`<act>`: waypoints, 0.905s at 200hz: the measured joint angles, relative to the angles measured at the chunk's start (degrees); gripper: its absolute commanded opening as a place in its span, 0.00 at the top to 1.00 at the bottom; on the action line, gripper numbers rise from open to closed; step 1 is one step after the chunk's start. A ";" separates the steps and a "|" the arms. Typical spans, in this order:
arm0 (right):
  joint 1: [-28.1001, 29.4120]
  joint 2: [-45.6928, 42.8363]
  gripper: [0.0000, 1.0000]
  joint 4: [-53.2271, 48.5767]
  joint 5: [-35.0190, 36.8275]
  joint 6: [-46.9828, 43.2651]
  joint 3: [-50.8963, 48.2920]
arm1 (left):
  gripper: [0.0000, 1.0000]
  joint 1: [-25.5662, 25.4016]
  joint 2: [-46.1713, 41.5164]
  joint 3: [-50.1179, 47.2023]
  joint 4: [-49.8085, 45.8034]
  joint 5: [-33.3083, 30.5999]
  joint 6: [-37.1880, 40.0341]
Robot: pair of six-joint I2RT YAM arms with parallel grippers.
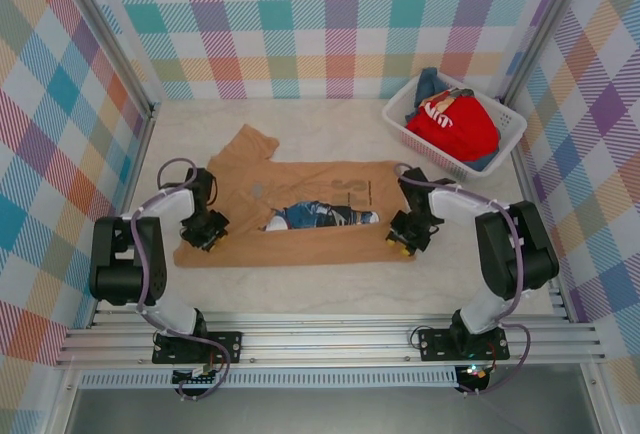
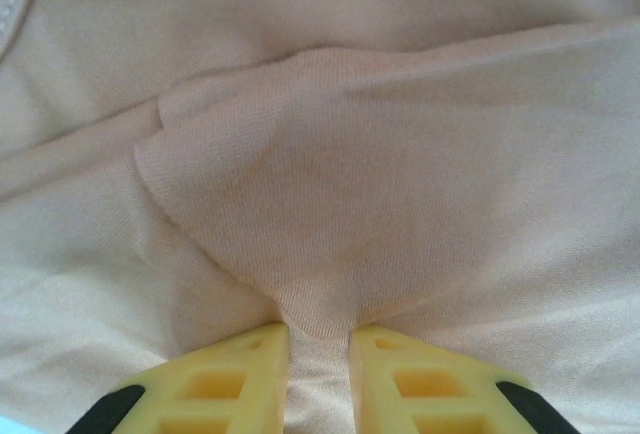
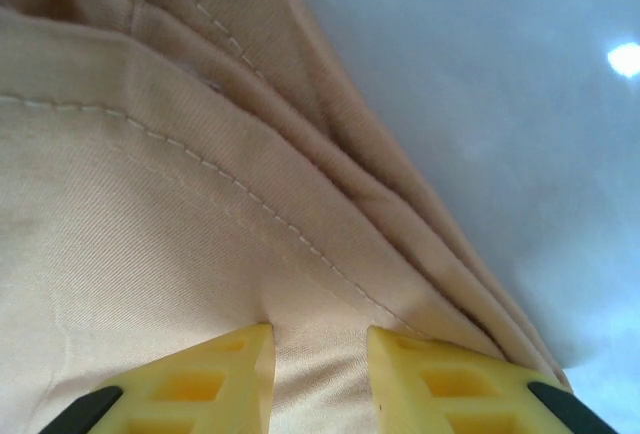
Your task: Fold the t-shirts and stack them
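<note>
The tan t-shirt (image 1: 300,179) lies spread across the middle of the table, one sleeve pointing to the far left. Its blue cartoon print (image 1: 320,216) shows in a gap between the layers. My left gripper (image 1: 207,232) is at the shirt's near left corner, opening on a fold of tan cloth (image 2: 350,174) that runs between the yellow fingers (image 2: 240,374). My right gripper (image 1: 403,235) is at the near right corner, opening on the hemmed edge (image 3: 150,204) with cloth between its fingertips (image 3: 430,374). The red t-shirt (image 1: 455,126) with white lettering and a blue one (image 1: 430,82) lie in the basket.
The white lattice basket (image 1: 415,144) stands at the far right corner. Checked walls close the table on three sides. Bare tabletop (image 1: 300,289) runs between the shirt and the metal rails at the near edge.
</note>
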 measured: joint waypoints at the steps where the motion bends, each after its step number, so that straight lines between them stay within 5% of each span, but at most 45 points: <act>1: 0.07 -0.07 0.67 -0.07 0.00 0.07 -0.09 | 0.77 0.00 -0.26 -0.26 -0.04 -0.04 -0.15; 143: 4.79 -11.34 0.62 -5.73 0.31 7.87 -10.86 | 0.75 -1.51 -13.31 -11.10 -5.07 -1.97 -5.20; 181: 4.85 -15.67 0.57 -9.16 5.11 7.56 -7.50 | 0.58 -1.51 -14.75 -8.59 -9.38 -5.66 -6.03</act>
